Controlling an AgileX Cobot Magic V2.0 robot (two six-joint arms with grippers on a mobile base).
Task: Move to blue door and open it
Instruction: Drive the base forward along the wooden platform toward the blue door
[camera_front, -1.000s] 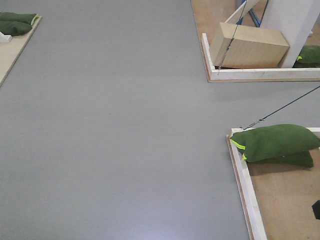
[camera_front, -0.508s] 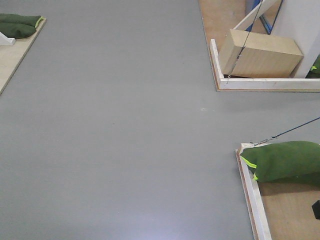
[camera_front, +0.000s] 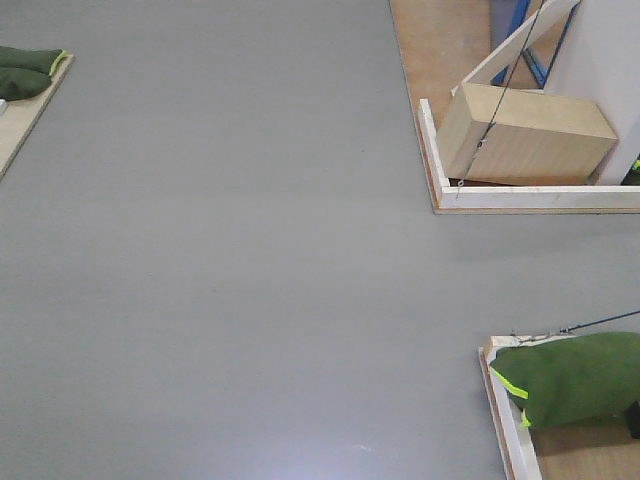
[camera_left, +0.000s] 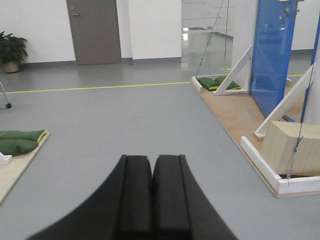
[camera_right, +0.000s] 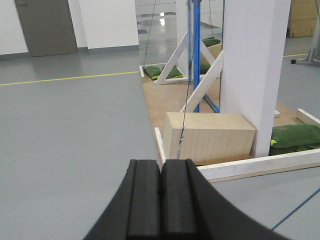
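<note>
Black left gripper (camera_left: 151, 200) is pointing level over the grey floor (camera_left: 125, 115), its jaws pressing together on nothing. The tall glossy blue door (camera_left: 270, 55) is standing well ahead, to the right. The right gripper (camera_right: 161, 200) is pointing likewise, jaws closed and empty, facing a pale wooden box (camera_right: 207, 135).

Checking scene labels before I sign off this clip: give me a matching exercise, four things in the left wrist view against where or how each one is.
1 blue door
2 wooden box
3 left gripper
4 potted plant

A in the corner of the white floor frame
B far left, by the white wall
C upright, far right
D shut, empty

Pairs: 1-C, 2-A, 3-D, 4-B
</note>
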